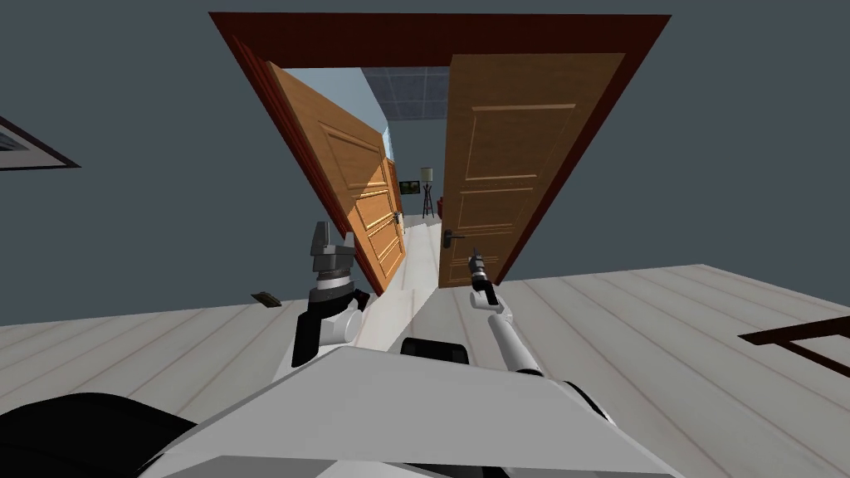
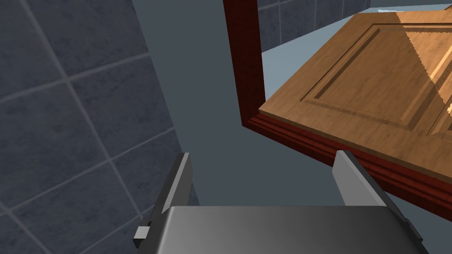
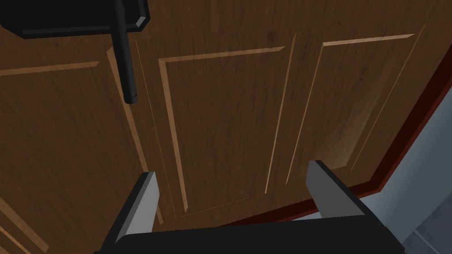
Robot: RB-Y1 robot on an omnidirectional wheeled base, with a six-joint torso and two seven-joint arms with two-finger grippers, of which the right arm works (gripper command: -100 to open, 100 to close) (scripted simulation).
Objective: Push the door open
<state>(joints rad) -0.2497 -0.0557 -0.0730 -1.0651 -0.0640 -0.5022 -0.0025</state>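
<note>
the near room is dim and flat, its grey walls (image 1: 124,83) unshaded. light comes through the gap between the leaves and lays a pale strip on the floor (image 1: 415,286). the left door leaf (image 1: 361,178) carries a bright patch with a saw-toothed shadow edge. the right door leaf (image 1: 515,158) looks dark brown in the right wrist view. the wide lens splays the door frame (image 1: 432,37). everything is sharp.

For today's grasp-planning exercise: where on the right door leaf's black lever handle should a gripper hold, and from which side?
Take the black lever handle by its thin round bar, near the free tip. Probably come square to the right door leaf with the open right gripper, one finger each side of the bar.
</note>
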